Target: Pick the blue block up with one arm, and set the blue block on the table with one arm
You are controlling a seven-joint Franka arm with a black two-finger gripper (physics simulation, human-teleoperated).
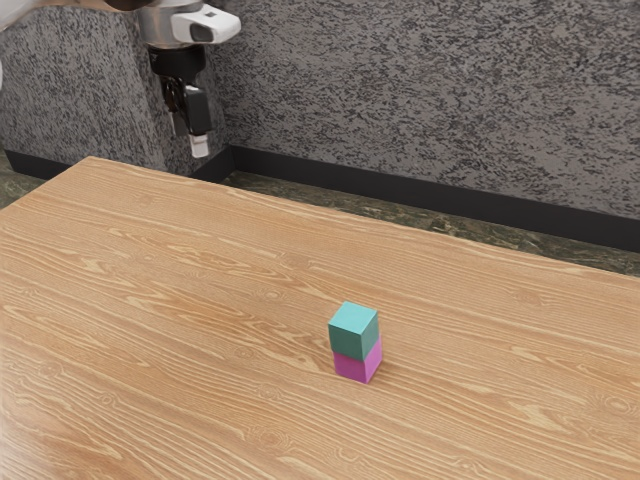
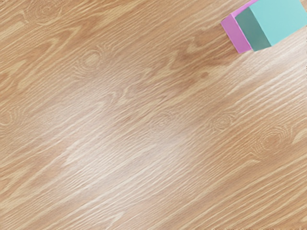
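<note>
table (image 1: 150,350): wood, swirling grain.
blue block (image 1: 353,332): atop magenta block (image 1: 352,368), on table.
gripper (image 1: 188,138): fingers parted, nothing held; raised, well apart from blocks.
floor (image 1: 480,236): dark, mottled.
skirting (image 1: 400,190): black, along wall base.
wall (image 1: 430,90): grey, speckled.

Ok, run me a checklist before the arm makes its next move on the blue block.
1. Top of the blue block free of other things: ok.
2. Claw open, with nothing between its fingers: ok.
3. Claw lined up over the blue block: not ok, it hangs off to one side, toward the exterior view's upper left.
4. Blue block down on the table: not ok, it sits on the pink block.
5. Blue block lifts without dragging the pink one: cannot tell.
</note>
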